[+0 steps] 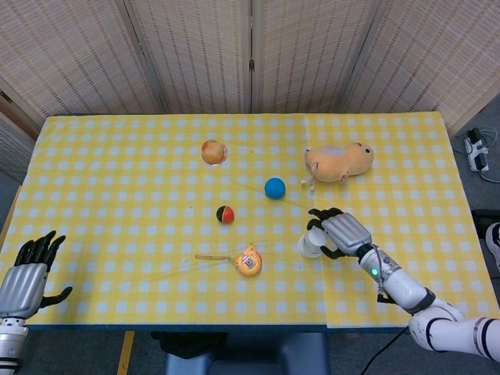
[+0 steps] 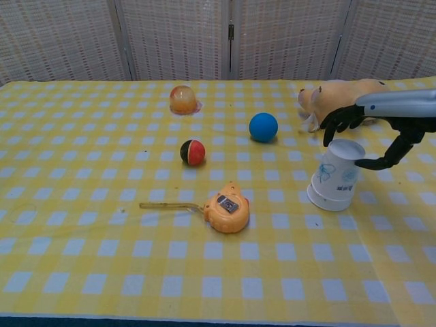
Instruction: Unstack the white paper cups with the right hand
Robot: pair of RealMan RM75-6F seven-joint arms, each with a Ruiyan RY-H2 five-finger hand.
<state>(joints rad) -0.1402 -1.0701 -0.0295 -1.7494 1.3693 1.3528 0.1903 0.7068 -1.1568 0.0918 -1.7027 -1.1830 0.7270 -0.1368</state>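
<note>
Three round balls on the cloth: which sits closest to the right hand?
The blue ball. It lies nearest the right hand; the red-and-black ball and orange ball sit further left.

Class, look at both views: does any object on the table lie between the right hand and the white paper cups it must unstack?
Nothing visible does. The right hand is directly over the white paper cups, its fingers spread on either side of the top. The plush toy lies behind them, the blue ball and tape measure off to the side.

Yellow-and-white checked cloth (image 2: 102, 204) over the bench. White paper cups (image 2: 335, 178) with blue print; blue ball (image 2: 263, 127), red-and-black ball (image 2: 193, 152), orange tape measure (image 2: 227, 208). Tan plush toy (image 1: 339, 162).
</note>
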